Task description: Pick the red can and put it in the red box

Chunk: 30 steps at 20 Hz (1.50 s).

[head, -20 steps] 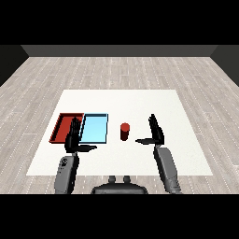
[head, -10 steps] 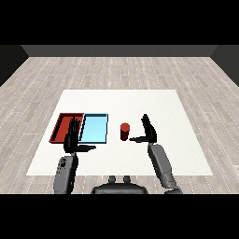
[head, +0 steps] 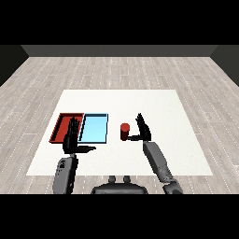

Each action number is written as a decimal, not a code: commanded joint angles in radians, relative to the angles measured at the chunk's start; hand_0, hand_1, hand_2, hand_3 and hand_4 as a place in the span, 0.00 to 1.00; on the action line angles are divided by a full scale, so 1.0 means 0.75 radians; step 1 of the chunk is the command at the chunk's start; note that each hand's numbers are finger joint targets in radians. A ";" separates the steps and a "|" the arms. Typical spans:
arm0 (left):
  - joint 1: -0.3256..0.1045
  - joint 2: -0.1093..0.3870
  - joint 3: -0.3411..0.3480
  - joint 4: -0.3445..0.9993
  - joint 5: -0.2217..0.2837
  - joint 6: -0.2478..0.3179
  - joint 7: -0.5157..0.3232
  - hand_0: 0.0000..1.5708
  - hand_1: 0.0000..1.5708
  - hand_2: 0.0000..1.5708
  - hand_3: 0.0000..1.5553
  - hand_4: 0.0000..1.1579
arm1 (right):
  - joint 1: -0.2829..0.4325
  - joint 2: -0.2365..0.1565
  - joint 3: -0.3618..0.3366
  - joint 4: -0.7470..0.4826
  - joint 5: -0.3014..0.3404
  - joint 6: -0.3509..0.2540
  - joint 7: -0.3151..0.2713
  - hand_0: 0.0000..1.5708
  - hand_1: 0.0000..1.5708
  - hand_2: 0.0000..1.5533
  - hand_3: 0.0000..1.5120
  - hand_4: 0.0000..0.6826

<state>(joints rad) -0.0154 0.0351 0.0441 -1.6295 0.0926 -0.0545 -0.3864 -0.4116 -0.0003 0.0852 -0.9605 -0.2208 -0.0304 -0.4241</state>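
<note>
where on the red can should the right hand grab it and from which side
Take the red can round its curved side wall, near mid-height, coming in from the can's right. It stands upright on the table, so the wall is the part a hand can curl round. The right hand is already open beside it on that side, and the light blue tray lies on the other.

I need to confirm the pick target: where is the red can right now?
In the head view the red can stands on the white table, just right of the light blue tray and just left of the open right hand.
</note>
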 commanded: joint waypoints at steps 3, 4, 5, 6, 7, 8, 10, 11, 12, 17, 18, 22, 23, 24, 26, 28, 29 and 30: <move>-0.033 -0.024 -0.004 0.050 -0.018 0.034 -0.014 0.00 0.00 0.00 0.00 0.00 | -0.082 0.000 0.096 0.268 -0.122 -0.053 -0.145 0.00 0.00 0.00 0.00 0.00; -0.013 -0.016 -0.008 0.076 -0.024 0.015 -0.039 0.00 0.00 0.00 0.00 0.00 | -0.112 0.000 0.098 0.313 -0.150 -0.026 -0.175 0.00 0.00 0.00 0.00 0.00; 0.130 0.008 0.003 -0.119 0.040 -0.036 -0.019 0.00 0.00 0.00 0.00 0.00 | -0.089 0.000 0.137 0.242 -0.159 -0.052 -0.131 0.00 0.00 0.00 0.00 0.00; -0.071 0.006 0.039 0.030 0.003 0.040 0.016 0.00 0.00 0.00 0.00 0.00 | -0.148 0.000 0.074 0.334 -0.139 -0.033 -0.143 0.00 0.00 0.00 0.00 0.00; 0.054 -0.022 -0.023 -0.014 -0.033 0.023 -0.045 0.00 0.00 0.00 0.00 0.00 | -0.047 0.000 0.191 0.194 -0.194 -0.098 -0.142 0.00 0.00 0.00 0.00 0.00; 0.109 0.003 0.004 -0.040 0.013 -0.028 -0.068 0.00 0.00 0.00 0.00 0.00 | -0.066 -0.003 0.044 0.290 -0.100 0.056 -0.159 0.00 0.00 0.00 0.00 0.00; 0.001 0.015 0.030 0.055 0.001 -0.009 -0.058 0.00 0.00 0.00 0.00 0.00 | -0.185 -0.032 0.004 0.323 -0.167 0.057 -0.085 0.00 0.00 0.00 0.00 0.00; 0.018 -0.001 0.000 -0.021 -0.005 0.009 -0.002 0.00 0.00 0.00 0.00 0.00 | -0.151 0.000 0.134 0.317 -0.204 -0.043 -0.140 0.00 0.00 0.00 0.00 0.00; 0.013 -0.004 0.007 0.112 -0.007 -0.025 -0.107 0.00 0.00 0.00 0.00 0.00 | -0.239 0.000 0.168 0.431 -0.263 -0.063 -0.190 0.00 0.00 0.00 0.00 0.00; -0.049 0.012 0.031 0.104 -0.013 0.003 -0.070 0.00 0.00 0.00 0.00 0.00 | -0.220 0.000 0.232 0.435 -0.347 -0.050 -0.199 0.00 0.00 0.00 0.00 0.00; -0.031 0.021 0.019 -0.009 -0.008 0.011 0.009 0.00 0.00 0.00 0.00 0.00 | -0.261 0.000 0.093 0.500 -0.259 0.049 -0.209 0.00 0.00 0.00 0.00 0.00; 0.023 0.027 0.035 -0.041 0.012 -0.003 -0.010 0.00 0.00 0.00 0.00 0.00 | -0.296 0.000 0.293 0.488 -0.430 -0.080 -0.227 0.00 0.00 0.00 0.00 0.00; -0.053 0.026 0.048 0.062 -0.002 0.013 -0.021 0.00 0.00 0.00 0.00 0.00 | -0.188 0.000 0.191 0.428 -0.303 0.016 -0.207 0.00 0.00 0.00 0.00 0.00; -0.007 -0.040 -0.011 0.110 -0.036 0.026 -0.101 0.00 0.00 0.00 0.00 0.00 | -0.314 0.000 0.351 0.529 -0.447 -0.093 -0.233 0.00 0.00 0.00 0.00 0.00; -0.038 0.009 0.037 0.047 0.003 0.013 -0.043 0.00 0.00 0.00 0.00 0.00 | -0.339 0.000 0.361 0.559 -0.505 -0.053 -0.285 0.00 0.00 0.00 0.00 0.00; 0.024 -0.004 -0.001 -0.071 -0.006 0.026 0.022 0.00 0.00 0.00 0.00 0.00 | -0.415 0.000 0.370 0.724 -0.561 0.010 -0.347 0.00 0.00 0.00 0.00 0.00; 0.017 -0.011 -0.014 -0.084 -0.016 0.041 0.050 0.00 0.00 0.00 0.00 0.00 | -0.340 0.000 0.402 0.666 -0.536 -0.016 -0.319 0.00 0.00 0.00 0.00 0.00; 0.054 0.023 0.022 -0.050 0.017 -0.019 -0.012 0.00 0.00 0.00 0.00 0.00 | -0.390 0.000 0.391 0.671 -0.553 -0.020 -0.288 0.00 0.00 0.00 0.00 0.00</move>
<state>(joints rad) -0.0053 0.0384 0.0521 -1.6483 0.0914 -0.0465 -0.3909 -0.6567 -0.0001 0.3530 -0.5204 -0.5925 -0.0591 -0.6322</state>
